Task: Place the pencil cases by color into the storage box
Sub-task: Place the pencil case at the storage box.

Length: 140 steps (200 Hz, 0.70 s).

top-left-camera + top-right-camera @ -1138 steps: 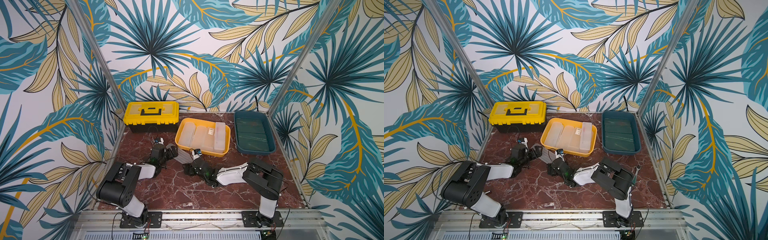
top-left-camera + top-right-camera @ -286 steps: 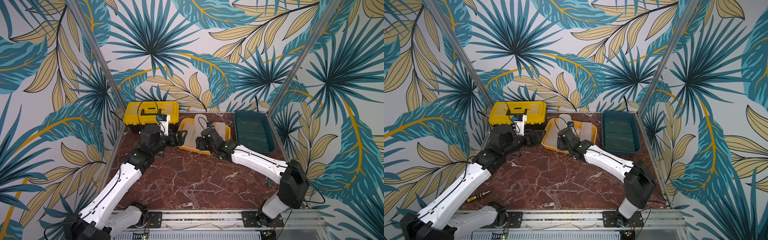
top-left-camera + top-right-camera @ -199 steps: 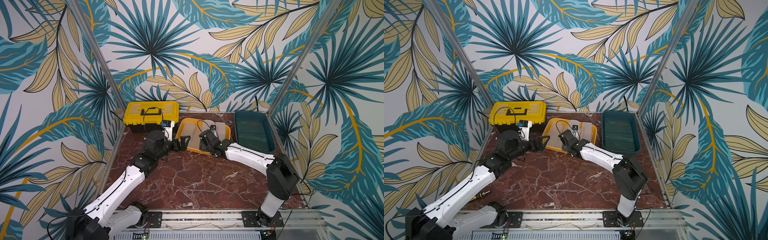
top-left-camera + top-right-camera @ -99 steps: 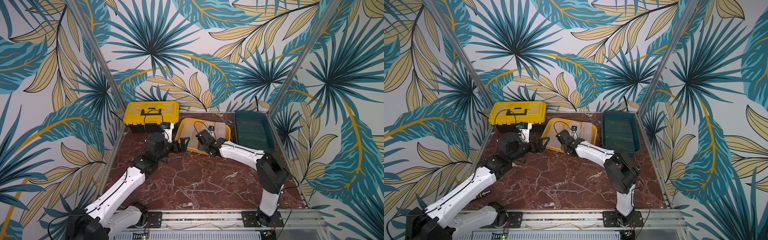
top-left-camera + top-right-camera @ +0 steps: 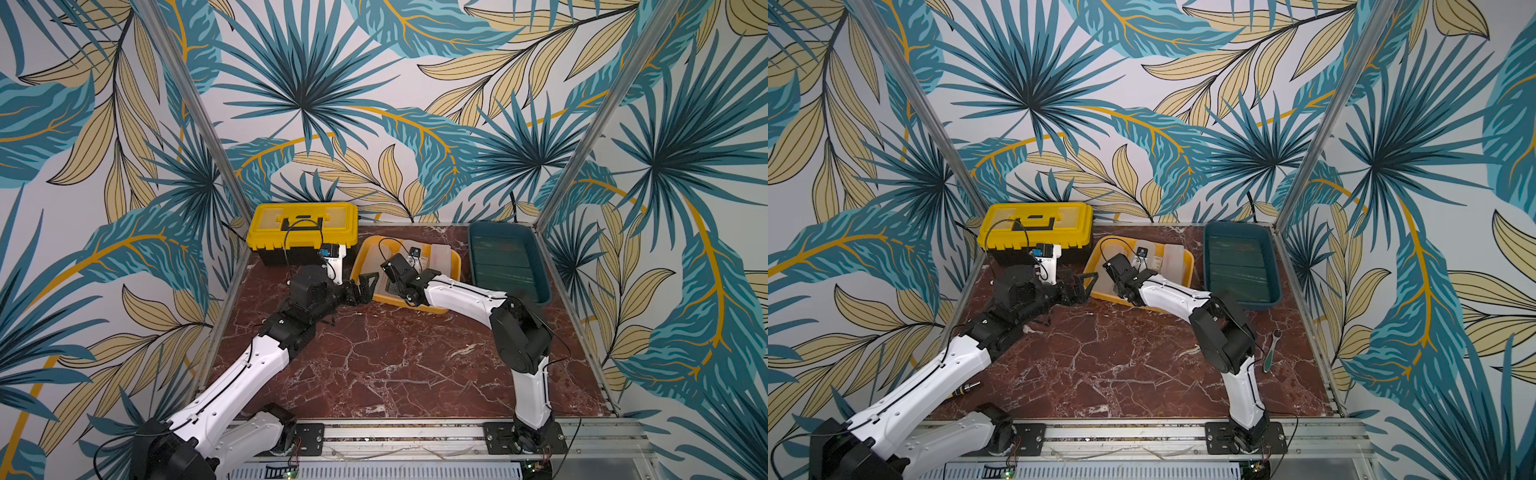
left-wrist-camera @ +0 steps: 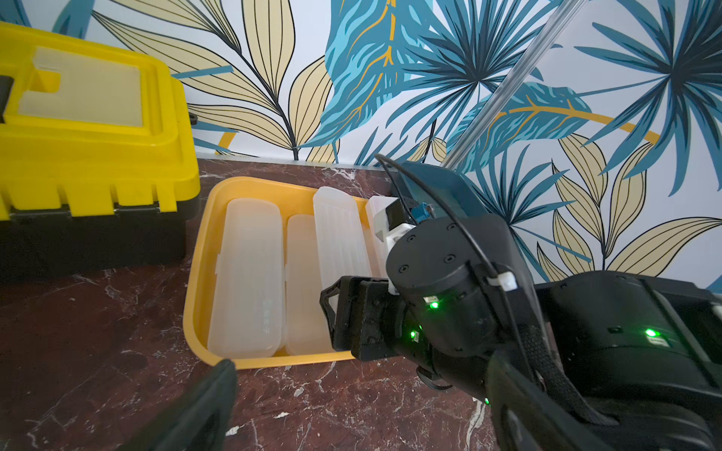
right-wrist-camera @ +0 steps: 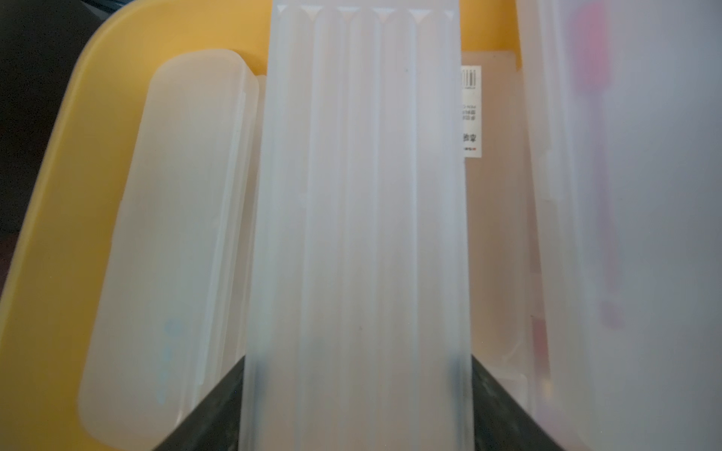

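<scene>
1. Nearest the front rail, the red marble tabletop lies open between the two arm bases. A ratchet wrench with a teal grip lies beside the right arm's elbow, near the side wall. A small tool end shows under the left forearm; its type cannot be told.
2. Mid-table, the left gripper stands just beside the near corner of the yellow tray, on the toolbox side. Its jaws are spread wide with nothing between them. Contact with the rim cannot be confirmed.
3. The right gripper reaches over the tray's near rim. Its fingers are clamped on both long edges of a ribbed frosted pencil case, at its near end.
4. The held case lies over its neighbours in the tray. A smooth frosted case is alongside, and the case with a barcode sticker is partly beneath it.
5. Clearance: the yellow tray is packed from side to side. A strip of marble separates it from the teal tray.
6. The teal tray, close to the side wall, holds the dark green pencil cases, laid flat.
7. Farthest back, a closed yellow toolbox sits against the rear wall.
</scene>
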Tool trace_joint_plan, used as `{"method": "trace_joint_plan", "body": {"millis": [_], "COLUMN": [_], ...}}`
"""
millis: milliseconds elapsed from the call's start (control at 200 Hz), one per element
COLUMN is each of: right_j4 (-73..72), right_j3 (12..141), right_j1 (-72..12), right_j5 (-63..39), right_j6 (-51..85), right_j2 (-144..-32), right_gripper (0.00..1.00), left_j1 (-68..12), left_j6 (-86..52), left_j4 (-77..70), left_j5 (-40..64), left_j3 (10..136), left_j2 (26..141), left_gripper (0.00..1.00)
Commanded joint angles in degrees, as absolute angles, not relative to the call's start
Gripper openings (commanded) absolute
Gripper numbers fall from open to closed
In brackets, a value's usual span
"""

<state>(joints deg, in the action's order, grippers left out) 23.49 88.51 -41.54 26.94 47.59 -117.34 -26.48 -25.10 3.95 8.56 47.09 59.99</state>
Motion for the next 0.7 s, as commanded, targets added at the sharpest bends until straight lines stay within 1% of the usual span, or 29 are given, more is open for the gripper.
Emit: {"method": "trace_joint_plan", "body": {"millis": [0, 260, 516, 696], "right_j4": [25.3, 27.6, 28.3, 27.9], "right_j3": [91.0, 95.2, 95.0, 95.3], "right_j1": [-41.5, -41.5, -41.7, -42.1], "right_j5": [27.3, 26.4, 24.7, 23.4], "right_j6": [49.2, 50.6, 52.6, 53.4], "right_j2": [-119.0, -122.1, -123.0, -124.3], "right_gripper": [0.61, 0.62, 0.63, 0.64], "left_j1": [-26.6, -26.7, -26.7, -26.6], "left_j6": [-25.0, -24.5, -23.2, -22.9], "left_j4": [2.7, 2.7, 2.6, 2.5], "left_j5": [7.9, 6.4, 2.2, 1.5], "left_j3": [45.4, 45.4, 46.0, 45.8], "left_j2": [59.3, 59.8, 60.1, 59.7], "left_gripper": [1.00, 1.00, 1.00, 1.00]}}
